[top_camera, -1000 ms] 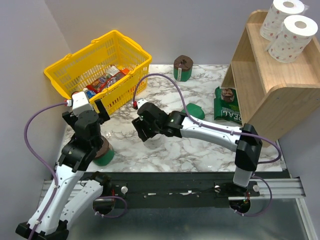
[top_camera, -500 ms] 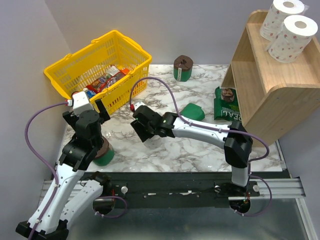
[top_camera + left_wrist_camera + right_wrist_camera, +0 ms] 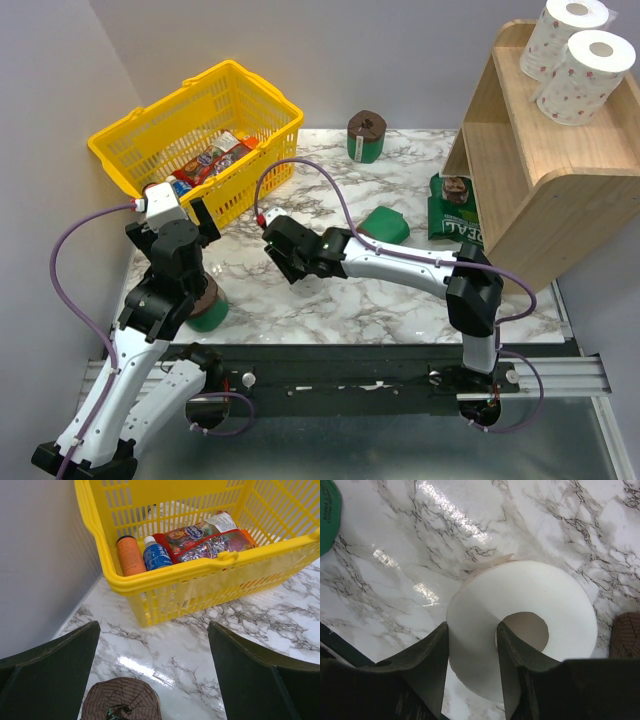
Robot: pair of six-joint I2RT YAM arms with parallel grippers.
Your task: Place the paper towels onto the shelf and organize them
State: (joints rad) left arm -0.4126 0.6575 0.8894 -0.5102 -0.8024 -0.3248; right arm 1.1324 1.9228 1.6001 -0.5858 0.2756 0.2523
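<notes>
Paper towels point(image 3: 585, 75): two on shelf point(image 3: 540, 185), third roll point(image 3: 545, 600) straddled by right fingers point(image 3: 427, 665).

Three white paper towels point(image 3: 588, 80): two in the overhead view, a third point(image 3: 530, 595) in the right wrist view. Three green rolls point(image 3: 367, 140). One shelf point(image 3: 560, 200). One yellow basket point(image 3: 250, 168). One green packet point(image 3: 455, 225).
</notes>
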